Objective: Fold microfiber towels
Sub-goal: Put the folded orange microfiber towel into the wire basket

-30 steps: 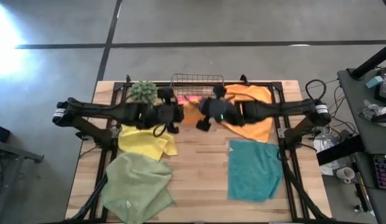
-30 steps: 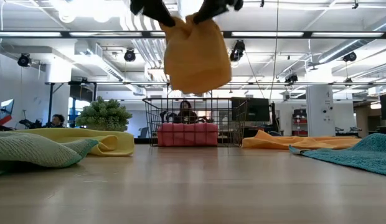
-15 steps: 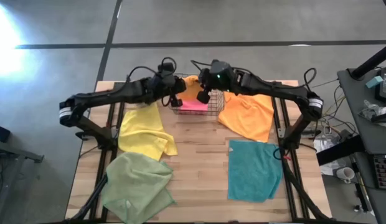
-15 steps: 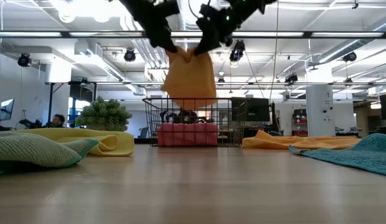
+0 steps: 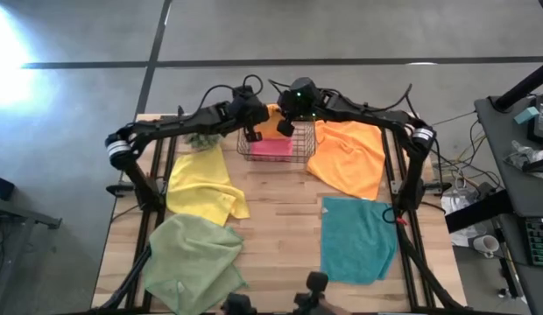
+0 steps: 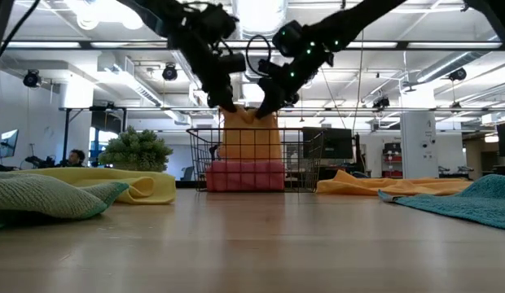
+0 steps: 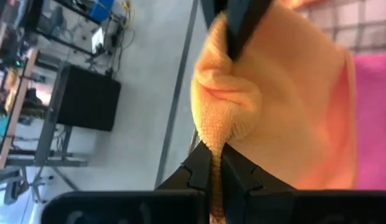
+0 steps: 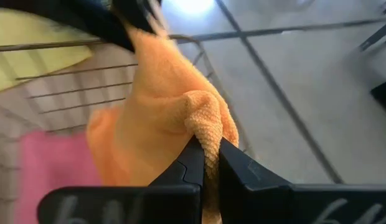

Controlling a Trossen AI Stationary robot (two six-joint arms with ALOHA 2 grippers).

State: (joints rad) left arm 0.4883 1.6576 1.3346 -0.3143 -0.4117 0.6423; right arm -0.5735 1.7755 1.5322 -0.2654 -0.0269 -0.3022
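Note:
A folded orange towel hangs between my two grippers over the dark wire basket at the table's far middle. Its lower part is inside the basket, above a folded pink towel. My left gripper is shut on the towel's upper left corner. My right gripper is shut on its upper right corner. Both show again in the high view, the left gripper and the right gripper. My left gripper pinches a bunched upper corner of the orange towel between its two fingers, several layers thick. It comes slanting down from the table's left. The towel hangs below it into the basket. My right gripper pinches the other bunched upper corner between its two fingers, slanting down from the table's right. The cloth hangs below it, the top edge sagging a little between the two grips.
A yellow towel and a sage green towel lie on the table's left. A second orange towel and a teal towel lie on the right. A spiky green plant stands left of the basket. Bare wood lies in the near middle.
Both grippers have carried the folded orange towel toward the table's far edge and down, from above the table's middle to over the basket. The towel still hangs from its two upper corners, and its lower part has sunk inside the basket.

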